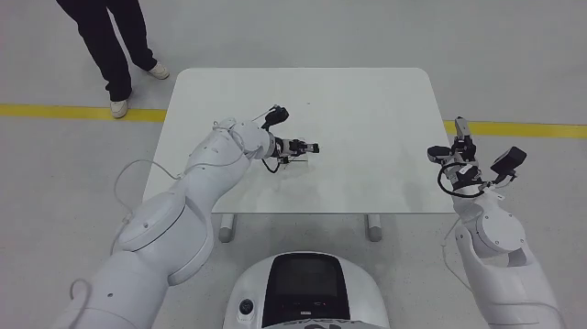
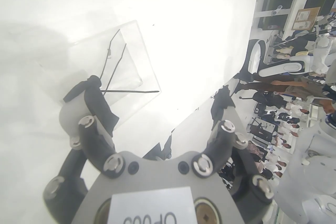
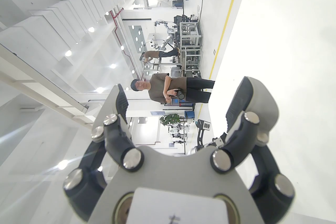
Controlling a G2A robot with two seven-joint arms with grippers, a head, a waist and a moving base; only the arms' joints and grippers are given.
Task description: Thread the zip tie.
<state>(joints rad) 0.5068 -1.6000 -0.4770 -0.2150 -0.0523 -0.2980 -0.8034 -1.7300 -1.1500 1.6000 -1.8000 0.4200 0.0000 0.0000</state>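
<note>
Two hands, both spread, nothing pinched. Our left hand (image 2: 156, 89) hovers low over the surface (image 2: 183, 12), w/ the zip tie (image 2: 131, 91) lying in a clear tray (image 2: 147, 62) right by one fingertip. We'd say it's set for a pick. Right hand (image 3: 181, 89) hangs well apart, free for the tail end.

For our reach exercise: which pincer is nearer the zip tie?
Left. The left pincer hangs open just beside the zip tie; the right pincer sits out at the edge of the table, far from it.
</note>
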